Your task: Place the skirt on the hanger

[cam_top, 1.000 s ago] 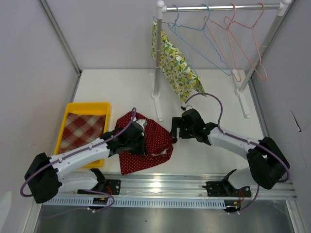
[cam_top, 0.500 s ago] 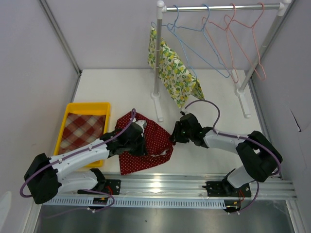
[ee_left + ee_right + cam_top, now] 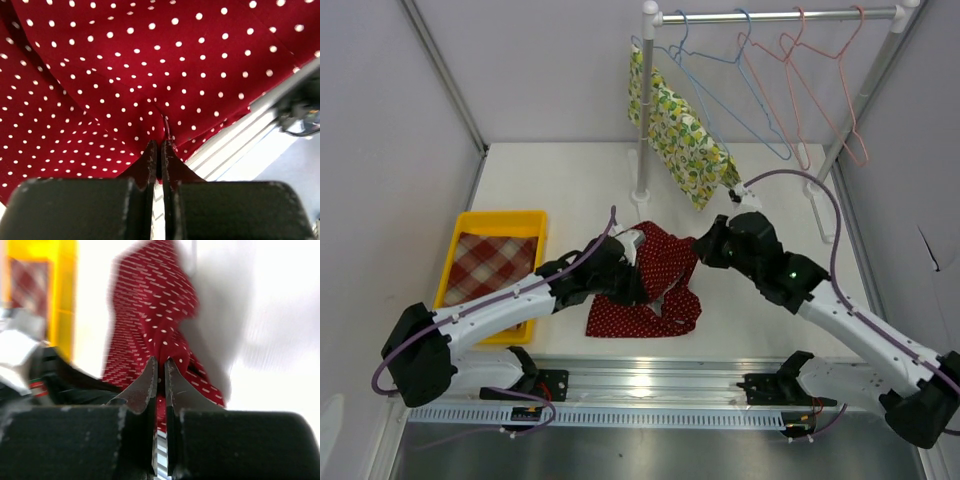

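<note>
- The right gripper point(image 3: 705, 248), which stood with its fingers spread beside the red polka-dot skirt point(image 3: 655, 290) a second ago, is now clenched on a fold of it; the right wrist view shows the dotted cloth pinched between the fingertips point(image 3: 160, 362).
- The left gripper point(image 3: 632, 270) keeps its pinch on another fold, its fingers pressed nearly together on the fabric point(image 3: 160, 145).
- The skirt has shifted from beside the yellow tray point(image 3: 495, 218) toward the middle of the table point(image 3: 570, 170). Its upper part is gathered and raised between the two grippers, while the lower hem rests near the front edge.
- The right arm has swung up and outward, so the cloth appears to be in the air rather than dragged.
- Judged from this, the pick-up is done with a two-handed hold. The carry to the empty blue hanger point(image 3: 760, 90) on the rail point(image 3: 770, 15) at the back edge remains, next to the lemon-print garment point(image 3: 680, 130).
</note>
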Robot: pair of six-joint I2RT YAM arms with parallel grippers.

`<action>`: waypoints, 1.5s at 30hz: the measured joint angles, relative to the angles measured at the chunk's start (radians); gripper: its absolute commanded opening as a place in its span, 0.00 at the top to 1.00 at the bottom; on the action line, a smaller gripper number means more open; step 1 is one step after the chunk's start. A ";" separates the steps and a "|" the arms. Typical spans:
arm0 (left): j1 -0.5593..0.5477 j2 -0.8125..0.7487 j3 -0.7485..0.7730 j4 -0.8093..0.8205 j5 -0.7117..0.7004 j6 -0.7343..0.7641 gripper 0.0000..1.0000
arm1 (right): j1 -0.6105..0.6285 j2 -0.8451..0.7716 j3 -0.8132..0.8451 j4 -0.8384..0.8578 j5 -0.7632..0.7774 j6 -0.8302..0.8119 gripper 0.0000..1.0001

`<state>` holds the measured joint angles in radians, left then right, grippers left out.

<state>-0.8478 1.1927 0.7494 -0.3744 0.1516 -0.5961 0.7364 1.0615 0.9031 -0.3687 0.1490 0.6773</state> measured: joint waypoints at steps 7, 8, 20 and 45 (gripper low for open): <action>0.000 0.089 0.151 0.121 0.090 0.085 0.47 | 0.071 -0.055 0.254 -0.175 0.162 -0.081 1.00; 0.000 0.096 0.161 0.143 0.100 0.087 0.46 | 0.080 -0.053 0.282 -0.195 0.182 -0.091 1.00; -0.118 -0.080 -0.014 0.332 0.006 -0.024 0.55 | 0.157 0.141 0.612 -0.368 0.364 -0.213 1.00; -0.533 0.157 0.016 0.575 -0.657 -0.099 0.28 | 0.331 0.489 1.001 -0.536 0.517 -0.271 1.00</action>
<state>-1.3804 1.3499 0.7650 0.2008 -0.5049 -0.6952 1.0676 1.5509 1.9041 -0.9043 0.6662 0.4065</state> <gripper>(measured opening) 0.741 0.046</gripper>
